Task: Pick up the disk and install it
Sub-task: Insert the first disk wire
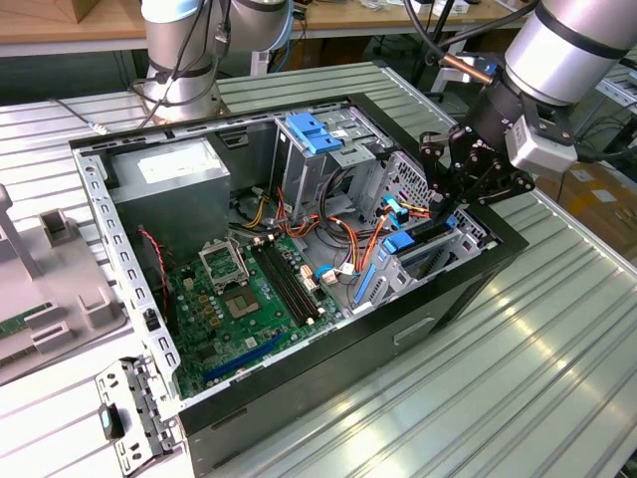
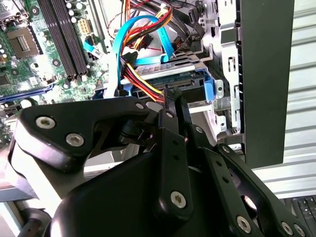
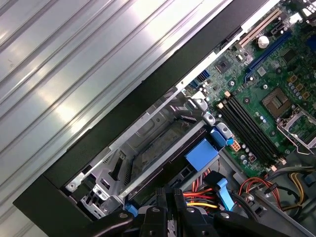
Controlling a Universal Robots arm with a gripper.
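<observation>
The gripper (image 2: 173, 101) sits nearest the second wrist view's lens, fingers nearly closed, most likely on the disk's edge. The disk (image 2: 170, 74) lies in its drive bay (image 2: 213, 91) — seemingly seated, the install step near its end — any next move calls for a clean retreat past the cables (image 2: 143, 81).

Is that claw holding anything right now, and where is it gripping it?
Most likely the disk, by its edge. The gripper is nearly shut, its fingers at the disk sitting in its bay.
</observation>
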